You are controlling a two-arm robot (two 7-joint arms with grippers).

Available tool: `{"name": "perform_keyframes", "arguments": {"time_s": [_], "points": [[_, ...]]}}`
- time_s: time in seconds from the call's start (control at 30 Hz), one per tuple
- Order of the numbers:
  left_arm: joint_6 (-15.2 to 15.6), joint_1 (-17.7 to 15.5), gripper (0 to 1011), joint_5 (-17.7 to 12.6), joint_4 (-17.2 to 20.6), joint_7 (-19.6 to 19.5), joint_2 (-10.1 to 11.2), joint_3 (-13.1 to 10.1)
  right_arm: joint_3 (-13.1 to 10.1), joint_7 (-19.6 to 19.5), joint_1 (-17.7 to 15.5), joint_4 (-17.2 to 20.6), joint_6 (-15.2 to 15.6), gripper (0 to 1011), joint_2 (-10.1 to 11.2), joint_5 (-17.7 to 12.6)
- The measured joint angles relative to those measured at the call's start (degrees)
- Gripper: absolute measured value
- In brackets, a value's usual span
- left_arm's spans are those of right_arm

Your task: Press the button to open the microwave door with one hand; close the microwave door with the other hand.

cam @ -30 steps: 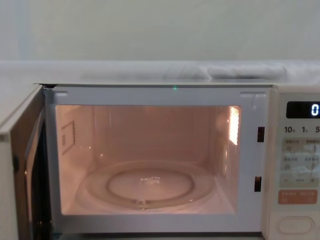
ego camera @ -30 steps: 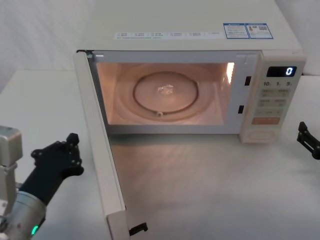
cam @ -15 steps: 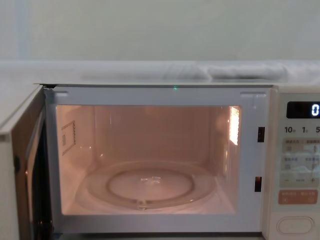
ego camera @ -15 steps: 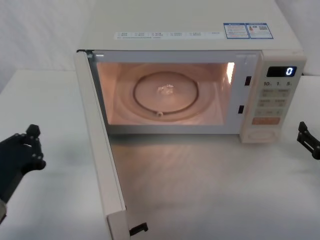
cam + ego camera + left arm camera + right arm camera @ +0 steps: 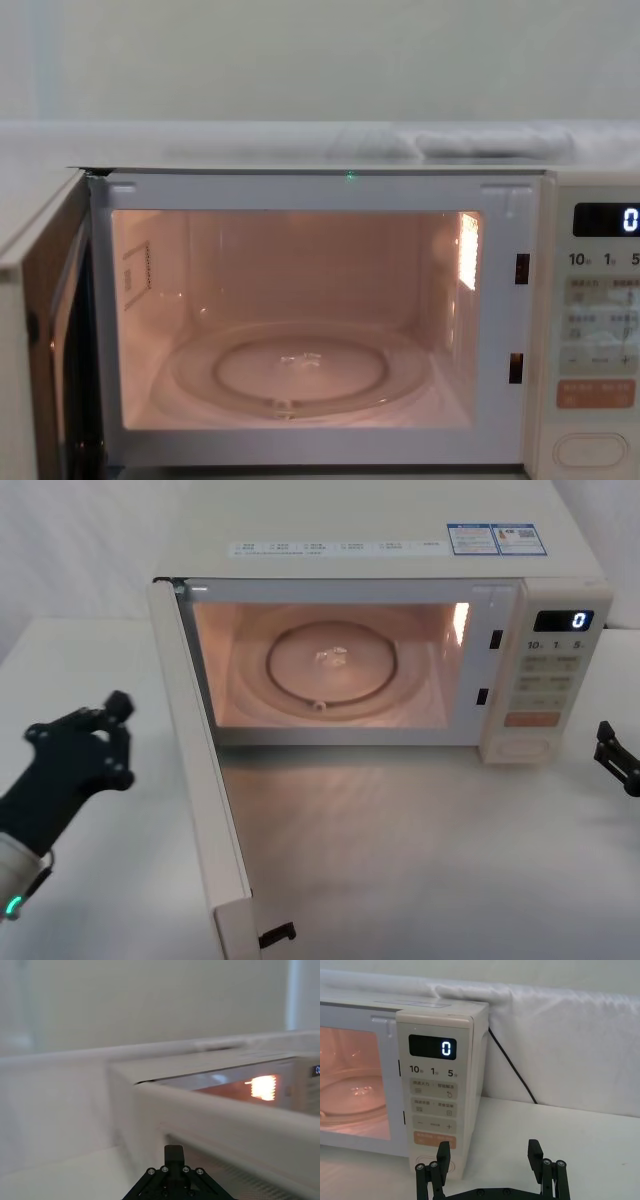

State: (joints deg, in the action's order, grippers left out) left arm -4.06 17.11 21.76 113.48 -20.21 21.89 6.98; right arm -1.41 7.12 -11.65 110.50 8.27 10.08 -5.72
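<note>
The microwave door [image 5: 200, 780] stands swung fully open at the left, a stiff, light hinged panel best pushed on its outer face near the free edge by the left claw [image 5: 85, 742], whose finger spread cannot be told.

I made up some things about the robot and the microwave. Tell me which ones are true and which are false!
1. The microwave door is wide open. True.
2. The display shows a 5. False: it shows 0.
3. The left gripper is outside the door, not touching it. True.
4. The right gripper is pressing the button. False: it is open, hanging beside the microwave, off the button.
5. A plate of food sits inside. False: only the glass turntable is there.
</note>
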Motion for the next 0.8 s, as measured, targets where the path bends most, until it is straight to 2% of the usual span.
{"name": "perform_keyframes", "arguments": {"time_s": [0.2, 0.4, 0.57, 0.8], "points": [[0.2, -3.2, 0, 1.7, -1.0, -4.2, 2.8, -3.8, 0.0, 0.0, 0.0, 0.0, 0.0, 1002, 0.0, 0.0], [0.4, -6.6, 0, 2.4, -2.8, -6.9, 4.3, -7.8, 0.0, 0.0, 0.0, 0.0, 0.0, 1002, 0.0, 0.0], [0.0, -9.6, 0, 2.5, -4.9, -8.0, 4.6, -10.8, 0.0, 0.0, 0.0, 0.0, 0.0, 1002, 0.0, 0.0], [-1.2, -13.1, 0, 2.5, -7.6, -8.3, 4.2, -13.7, 0.0, 0.0, 0.0, 0.0, 0.0, 1002, 0.0, 0.0]]}}
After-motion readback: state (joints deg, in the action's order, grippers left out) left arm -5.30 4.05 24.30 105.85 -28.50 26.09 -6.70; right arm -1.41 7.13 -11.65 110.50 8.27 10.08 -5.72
